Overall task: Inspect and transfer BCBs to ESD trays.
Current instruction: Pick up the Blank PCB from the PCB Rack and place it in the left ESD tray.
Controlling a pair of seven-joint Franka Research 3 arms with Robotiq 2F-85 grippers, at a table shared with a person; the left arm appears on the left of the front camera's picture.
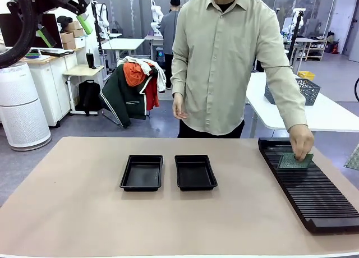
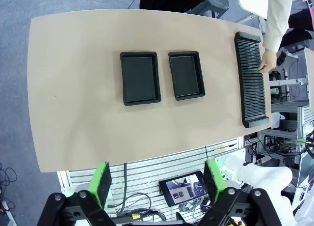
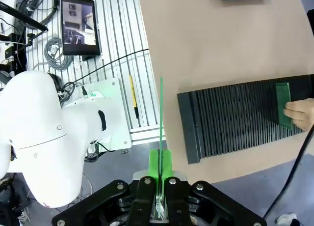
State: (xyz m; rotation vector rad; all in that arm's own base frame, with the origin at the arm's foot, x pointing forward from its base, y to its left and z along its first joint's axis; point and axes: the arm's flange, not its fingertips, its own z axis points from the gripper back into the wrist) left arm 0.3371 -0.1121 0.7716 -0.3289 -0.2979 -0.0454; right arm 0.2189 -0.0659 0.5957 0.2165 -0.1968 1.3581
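We are holding our left fingers (image 2: 102,183) wide apart, high above the worktop (image 2: 73,88). Our right fingers (image 3: 155,164) are pinching a thin BCB (image 3: 161,113), seen edge-on. The person's hand (image 1: 302,141) is touching another BCB (image 1: 291,162) standing upright in the black rack (image 1: 320,202). Both ESD trays (image 1: 142,172) are sitting side by side mid-worktop.

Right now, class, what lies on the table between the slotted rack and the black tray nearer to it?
Nothing. Between that ESD tray and the slotted rack the tabletop is bare; the front and left wrist views both show it.
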